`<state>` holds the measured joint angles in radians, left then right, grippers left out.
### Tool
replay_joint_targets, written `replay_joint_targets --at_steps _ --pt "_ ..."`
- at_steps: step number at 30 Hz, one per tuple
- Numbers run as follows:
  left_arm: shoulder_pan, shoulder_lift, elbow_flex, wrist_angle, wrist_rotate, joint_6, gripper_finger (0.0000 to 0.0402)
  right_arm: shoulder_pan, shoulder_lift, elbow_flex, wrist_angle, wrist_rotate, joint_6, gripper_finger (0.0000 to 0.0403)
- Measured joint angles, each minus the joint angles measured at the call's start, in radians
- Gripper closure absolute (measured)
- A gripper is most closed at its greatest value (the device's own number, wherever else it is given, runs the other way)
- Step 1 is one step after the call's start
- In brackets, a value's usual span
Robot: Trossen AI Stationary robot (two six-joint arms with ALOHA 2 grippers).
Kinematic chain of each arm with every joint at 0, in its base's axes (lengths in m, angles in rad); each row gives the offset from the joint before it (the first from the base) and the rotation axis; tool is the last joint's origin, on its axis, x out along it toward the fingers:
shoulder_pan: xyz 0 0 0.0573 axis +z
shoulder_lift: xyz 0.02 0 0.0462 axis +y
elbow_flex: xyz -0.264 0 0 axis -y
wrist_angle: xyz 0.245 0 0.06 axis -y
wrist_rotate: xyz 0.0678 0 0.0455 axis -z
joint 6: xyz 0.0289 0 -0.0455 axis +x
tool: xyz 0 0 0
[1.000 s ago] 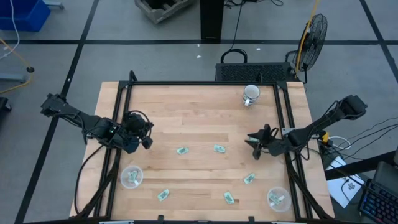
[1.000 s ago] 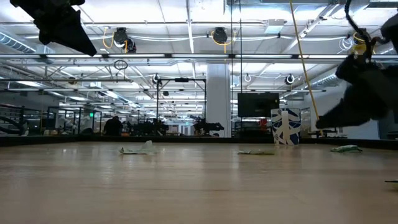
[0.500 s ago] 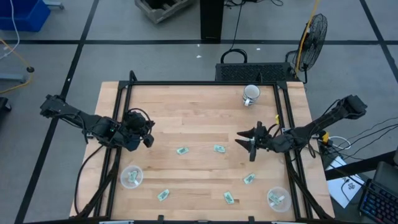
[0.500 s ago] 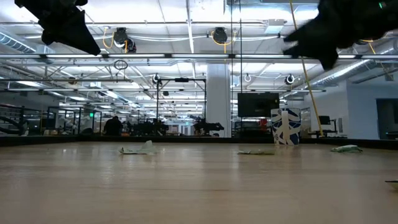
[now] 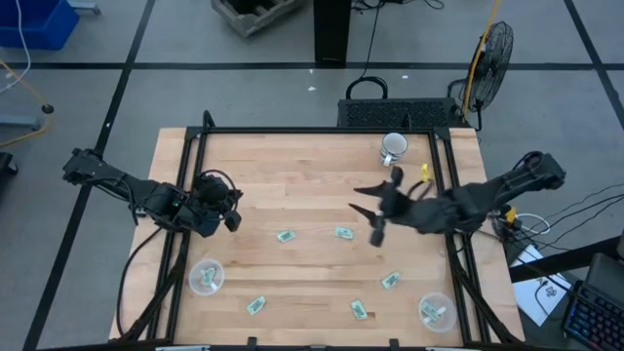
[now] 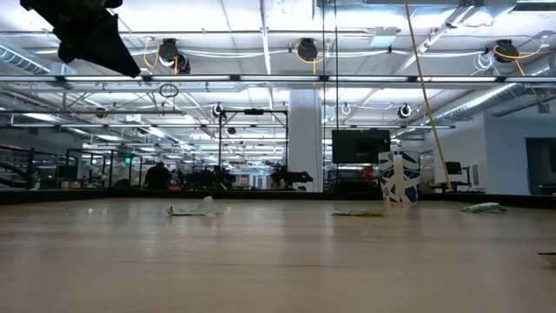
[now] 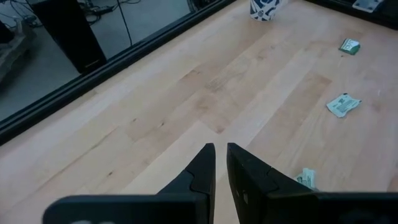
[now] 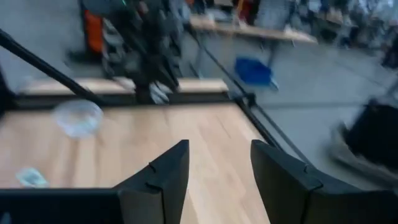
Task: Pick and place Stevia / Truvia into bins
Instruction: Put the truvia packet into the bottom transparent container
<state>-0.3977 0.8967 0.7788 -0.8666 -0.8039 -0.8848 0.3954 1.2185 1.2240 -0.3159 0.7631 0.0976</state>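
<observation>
Mug point(image 7: 266, 7) bears dark pattern (no legible writing); sachets point(image 5: 342, 233) unreadable.

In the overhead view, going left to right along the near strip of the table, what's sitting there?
Left cup → sachet → sachet → sachet → right cup, which already holds sachets.

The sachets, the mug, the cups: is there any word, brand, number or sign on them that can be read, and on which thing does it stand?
No text can be read in any view.
Sachets: green and white print, too small to read.
Mug: dark blue pattern in the left wrist view, no legible word.
Cups: clear, no label visible.
Screen in the room behind: dark, nothing legible.
</observation>
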Motion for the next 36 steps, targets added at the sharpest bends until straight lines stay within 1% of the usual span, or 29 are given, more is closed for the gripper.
replay_joint_targets --at_steps 3,5,9,13,16,21,23,24,28,32,36 --pt "0.000 0.000 0.000 0.000 0.000 0.002 0.0355 -0.069 0.103 0.094 -0.167 -0.009 0.109 0.0238" --pt "0.000 0.000 0.000 -0.001 0.000 0.017 0.0355 -0.120 0.161 0.117 -0.259 -0.046 0.192 0.0238" --pt "0.000 0.000 0.000 -0.001 0.000 0.022 0.0355 -0.205 0.240 0.118 -0.488 -0.139 0.370 0.0238" --pt "0.000 0.000 0.000 -0.002 0.002 0.019 0.0355 -0.248 0.286 0.101 -0.788 -0.148 0.607 0.0238" --pt "0.000 0.000 0.000 -0.003 0.003 0.019 0.0355 -0.259 0.290 0.039 -0.888 -0.243 0.775 0.0238" --pt "0.000 0.000 0.000 -0.003 0.006 0.018 0.0355 -0.257 0.257 -0.139 -0.867 -0.458 0.959 0.0238" --pt "0.000 0.000 0.000 -0.003 0.006 0.016 0.0355 -0.257 0.245 -0.220 -0.838 -0.518 1.010 0.0238" --pt "0.000 0.000 0.000 -0.003 0.006 0.015 0.0355 -0.257 0.241 -0.260 -0.822 -0.534 1.034 0.0238" --pt "0.000 0.000 0.000 -0.002 0.005 0.012 0.0355 -0.262 0.216 -0.382 -0.749 -0.530 1.130 0.0238" --pt "0.000 0.000 0.000 0.000 0.000 0.012 0.0355 -0.266 0.188 -0.455 -0.650 -0.536 1.171 0.0238" --pt "0.000 0.000 0.000 0.000 0.000 0.008 0.0355 -0.272 0.182 -0.519 -0.588 -0.582 1.224 0.0238"
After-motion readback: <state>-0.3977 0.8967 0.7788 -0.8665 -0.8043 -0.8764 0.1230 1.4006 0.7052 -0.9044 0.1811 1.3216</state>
